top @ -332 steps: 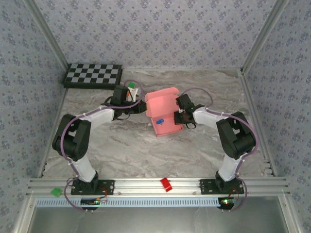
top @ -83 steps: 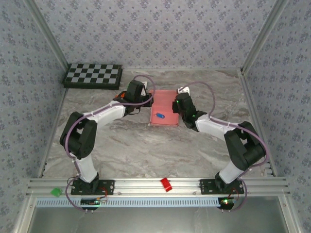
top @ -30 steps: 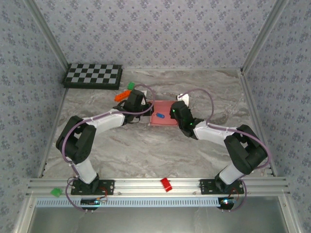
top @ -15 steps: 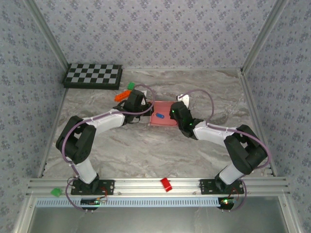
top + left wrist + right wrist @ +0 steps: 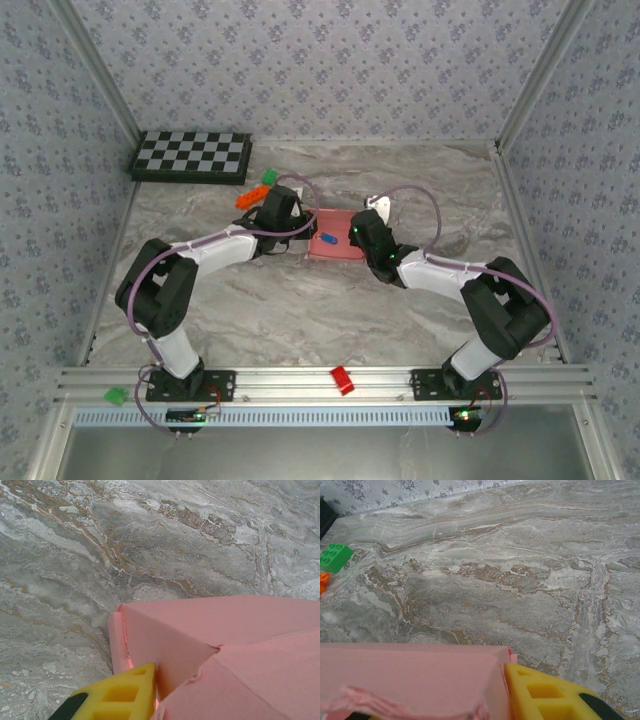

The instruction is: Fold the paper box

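Both arms have reached farther from me and closer to each other since the oldest view from above, and the box (image 5: 336, 250) has changed with them. Then it sat nearer, with the lid raised and the inside open. Now it stands open on the table (image 5: 300, 300) with its lid still raised, a little farther back. Over the last second I see almost no change.

What the coming move turns on is this: the box lies exactly between the two tools. The left gripper (image 5: 299, 222) is at its left edge and the right gripper (image 5: 356, 233) at its right edge, so neither arm is nearer than the other. From above the box looks about as wide as it is deep, so I cannot say which way its long axis runs. A small blue piece (image 5: 326, 238) lies inside it.

In the left wrist view one yellow finger (image 5: 120, 697) presses on the side wall of the box (image 5: 225, 640), near a corner. The second finger is hidden, so I cannot tell whether this tool pinches the card or only pushes it. In the right wrist view a yellow finger (image 5: 545, 695) sits just beside the corner of the box (image 5: 410, 675), and here also I cannot tell how wide the tool stands or whether it holds anything.

I judge that the fold is not yet finished, and that any pull to one side would drag the box along.
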Tool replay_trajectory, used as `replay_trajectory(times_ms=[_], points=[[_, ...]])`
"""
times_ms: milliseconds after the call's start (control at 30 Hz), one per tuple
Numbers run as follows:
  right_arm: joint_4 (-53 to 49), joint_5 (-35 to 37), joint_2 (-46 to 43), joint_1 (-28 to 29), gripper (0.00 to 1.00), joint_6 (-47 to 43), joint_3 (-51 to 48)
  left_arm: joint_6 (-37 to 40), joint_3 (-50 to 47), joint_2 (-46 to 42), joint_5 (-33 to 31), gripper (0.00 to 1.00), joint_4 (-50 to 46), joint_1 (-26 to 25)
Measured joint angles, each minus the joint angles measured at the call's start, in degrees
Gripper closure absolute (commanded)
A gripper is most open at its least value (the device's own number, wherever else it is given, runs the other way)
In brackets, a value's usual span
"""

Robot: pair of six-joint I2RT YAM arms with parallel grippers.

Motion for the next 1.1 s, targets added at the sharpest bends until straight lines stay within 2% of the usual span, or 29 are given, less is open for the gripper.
replay_trajectory(times_ms=[767, 900, 1100], points=[[-3.6, 0.2, 0.0, 0.4, 0.69, 4.3, 1.0, 0.0, 0.0, 0.0, -0.2, 0.83, 0.0, 0.0], [-4.7, 0.2, 0.0, 0.4, 0.7, 5.4, 1.7, 0.0, 0.0, 0.0, -0.3, 0.83, 0.0, 0.0], [-7.0, 0.1, 0.0, 0.3, 0.78, 7.4, 2.7, 0.0, 0.0, 0.0, -0.5, 0.83, 0.0, 0.0]])
